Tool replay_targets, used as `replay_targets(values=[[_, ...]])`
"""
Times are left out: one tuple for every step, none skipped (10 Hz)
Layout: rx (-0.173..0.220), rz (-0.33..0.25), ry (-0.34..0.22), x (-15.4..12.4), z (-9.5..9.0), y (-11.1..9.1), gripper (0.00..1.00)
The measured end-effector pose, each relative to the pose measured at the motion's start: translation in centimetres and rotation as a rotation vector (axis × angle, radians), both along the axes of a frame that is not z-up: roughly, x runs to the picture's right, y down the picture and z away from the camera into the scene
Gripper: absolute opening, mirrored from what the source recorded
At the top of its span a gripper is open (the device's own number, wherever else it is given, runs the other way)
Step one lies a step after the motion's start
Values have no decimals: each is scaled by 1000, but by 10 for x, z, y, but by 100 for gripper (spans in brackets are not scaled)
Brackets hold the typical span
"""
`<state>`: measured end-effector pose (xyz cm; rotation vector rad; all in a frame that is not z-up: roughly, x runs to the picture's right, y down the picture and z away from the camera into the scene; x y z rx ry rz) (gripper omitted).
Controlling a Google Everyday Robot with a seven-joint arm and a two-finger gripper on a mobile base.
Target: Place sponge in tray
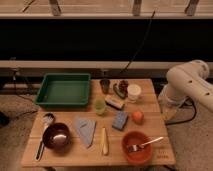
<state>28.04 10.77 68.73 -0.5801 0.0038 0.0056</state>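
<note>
On the wooden table point(80, 156), the small blue-grey sponge point(120, 120) lies flat near the middle, just left of a small orange fruit point(138, 116). It is not in the tray. The big dark-green tray point(64, 76) sits at the back left corner, well apart from the sponge.

Between them stand a light green cup point(100, 106) and a beige block with a dark top point(115, 102). Behind those are a dark cup point(104, 86) and a white cup point(133, 92). A flat blue-grey cloth point(85, 130) lies left of the sponge, and a long yellow thing point(104, 141) lies in front of it.

There are 2 bowls at the front. The dark red bowl point(65, 142) is on the left with a spoon point(46, 122) beside it. The red bowl point(127, 150) is on the right with a fork point(146, 144) in it.

The white robot arm point(190, 82) bends down off the right side of the table. Its gripper point(169, 111) seems to hang well above table height by the table's right edge, away from the sponge. I cannot tell if it is open or closed.
</note>
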Motion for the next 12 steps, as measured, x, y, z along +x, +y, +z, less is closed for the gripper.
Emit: replay_targets(values=[[-2, -22, -29, -5, 2, 1, 65], [-5, -58, -78, -21, 6, 3, 65], [-6, -96, -125, -41, 11, 4, 65], [-6, -136, -174, -64, 17, 5, 65], [-8, -170, -216, -82, 23, 7, 65], [-8, -221, -264, -102, 34, 11, 65], [-6, -256, -301, -116, 44, 15, 65], [-5, -278, -332, -126, 52, 19, 65], [0, -300, -366, -134, 61, 22, 65], [5, -316, -394, -140, 69, 27, 65], [8, -329, -415, -144, 75, 34, 65], [12, -349, -442, -151, 84, 41, 65]])
